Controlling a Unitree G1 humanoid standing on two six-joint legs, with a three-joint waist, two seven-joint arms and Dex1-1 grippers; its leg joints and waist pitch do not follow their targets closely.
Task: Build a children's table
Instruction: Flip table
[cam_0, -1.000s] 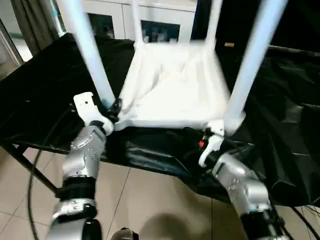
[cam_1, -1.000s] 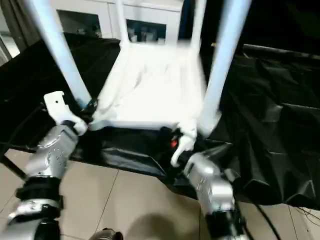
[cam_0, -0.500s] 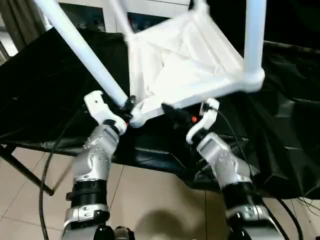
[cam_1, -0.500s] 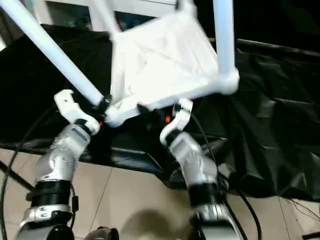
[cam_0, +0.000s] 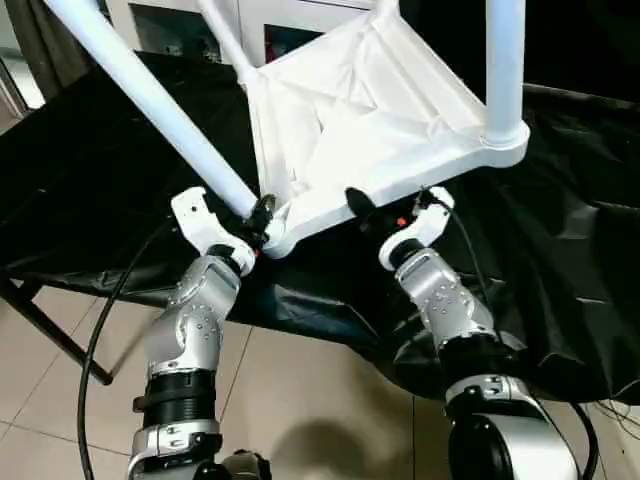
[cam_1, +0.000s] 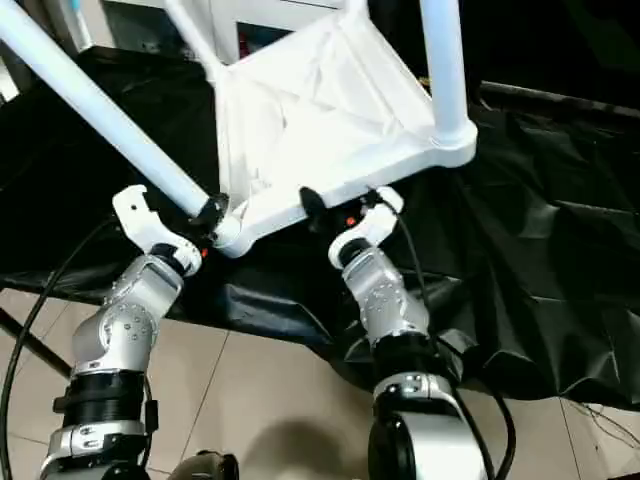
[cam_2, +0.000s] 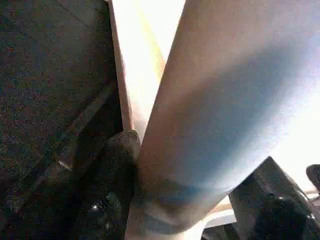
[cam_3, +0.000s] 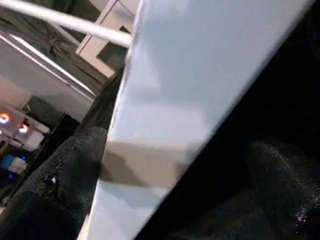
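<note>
The children's table lies upside down and tilted on the black cloth, its white ribbed tabletop (cam_0: 370, 110) raised at the near right corner. Its near left leg (cam_0: 150, 100) leans up to the left, the near right leg (cam_0: 503, 60) stands upright, and a far leg (cam_0: 225, 40) shows behind. My left gripper (cam_0: 258, 218) is shut on the near left leg just above its corner socket; in the left wrist view the leg (cam_2: 225, 100) sits between the black fingers (cam_2: 117, 165). My right gripper (cam_0: 385, 210) is open at the middle of the near rim, one finger (cam_0: 357, 199) over the rim.
The work table's black cloth (cam_0: 90, 170) hangs in folds over the near edge and spreads wide on the right (cam_0: 580, 250). White cabinets (cam_0: 190, 30) stand behind. A black cable (cam_0: 100, 330) loops down past my left arm to the tiled floor (cam_0: 300, 400).
The children's table has tipped and turned: its near right corner rose and the near left leg leans left. My right gripper moved from that corner to the middle of the near rim. Left grip unchanged.
</note>
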